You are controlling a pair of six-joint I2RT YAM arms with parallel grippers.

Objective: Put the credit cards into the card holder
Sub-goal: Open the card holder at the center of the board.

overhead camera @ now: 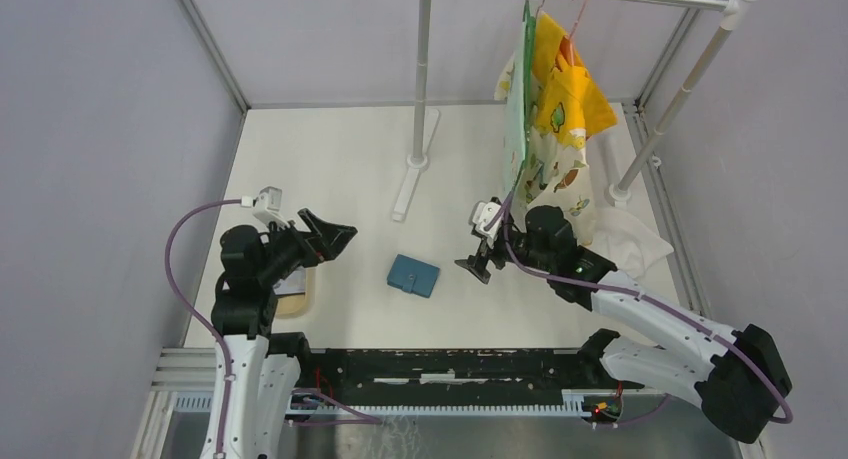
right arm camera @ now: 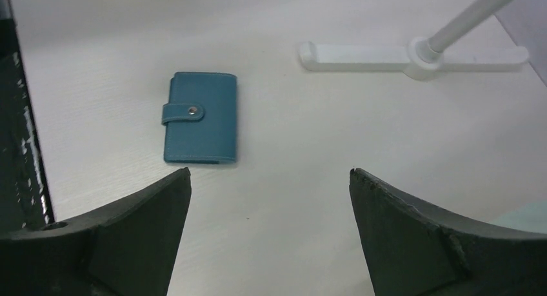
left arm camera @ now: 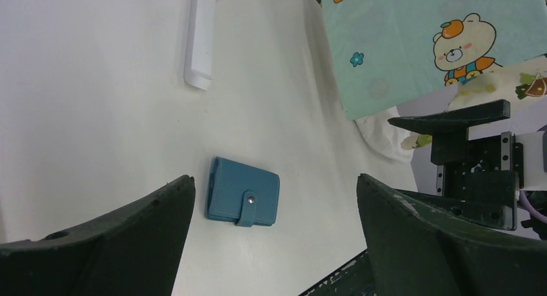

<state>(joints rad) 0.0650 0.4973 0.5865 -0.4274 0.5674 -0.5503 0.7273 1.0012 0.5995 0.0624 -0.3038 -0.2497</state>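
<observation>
The teal-blue card holder [overhead camera: 413,275] lies shut on the white table between my two arms, its strap snapped over its face. It also shows in the left wrist view [left arm camera: 243,199] and the right wrist view [right arm camera: 200,117]. My left gripper [overhead camera: 338,234] is open and empty, raised to the left of the holder [left arm camera: 275,178]. My right gripper [overhead camera: 478,254] is open and empty, just right of the holder [right arm camera: 269,171]. A pale patch that may be the credit cards [overhead camera: 290,282] lies in a tan tray [overhead camera: 297,301], mostly hidden under my left arm.
A white clothes rack stands behind, its foot bar [overhead camera: 410,179] beyond the holder and a second foot [overhead camera: 620,192] at the right. Printed cloths [overhead camera: 545,119] hang from it above my right arm. A white cloth [overhead camera: 632,241] lies at the right. Grey walls enclose the table.
</observation>
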